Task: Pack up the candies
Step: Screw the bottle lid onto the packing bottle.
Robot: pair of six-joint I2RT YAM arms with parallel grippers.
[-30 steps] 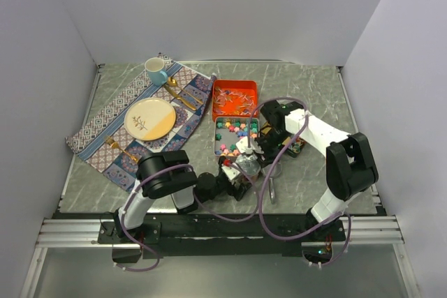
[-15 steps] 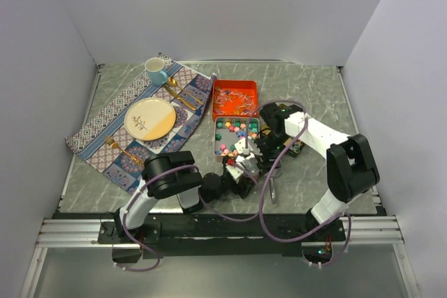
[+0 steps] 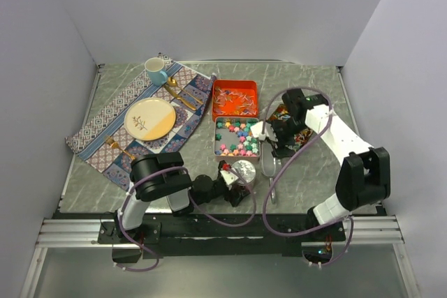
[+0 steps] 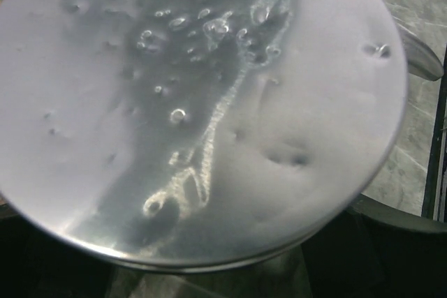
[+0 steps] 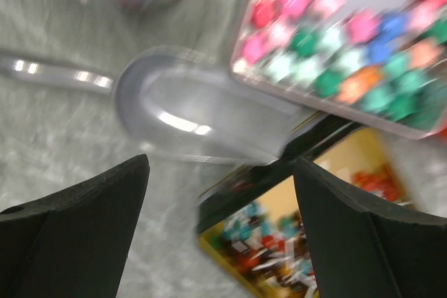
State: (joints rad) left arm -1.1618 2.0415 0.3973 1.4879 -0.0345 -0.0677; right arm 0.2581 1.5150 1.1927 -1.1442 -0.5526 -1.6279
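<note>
Star-shaped candies (image 3: 237,137) in pink, green and blue fill a rectangular metal tin (image 3: 217,146), which the right wrist view shows close up (image 5: 349,54). Thin wrapped candies (image 3: 235,99) lie in the orange tray (image 3: 235,84). My right gripper (image 3: 269,137) (image 5: 220,242) is open and empty beside the tin. A silver scoop (image 5: 202,120) lies on the table just beyond it. My left gripper (image 3: 234,181) is at a round silver-topped tin (image 3: 243,170), whose top fills the left wrist view (image 4: 202,102). The left fingers are hidden behind it.
An open box of small colourful wrapped candies (image 5: 279,242) lies under my right gripper. On the left, a patterned placemat (image 3: 105,120) carries a plate (image 3: 149,118), a blue cup (image 3: 155,70) and gold cutlery (image 3: 183,97). Walls close the table on three sides.
My right gripper has opened, let go of the round tin and drawn back to the right, away from it. The scoop still lies on the table. The left arm shifted slightly.
</note>
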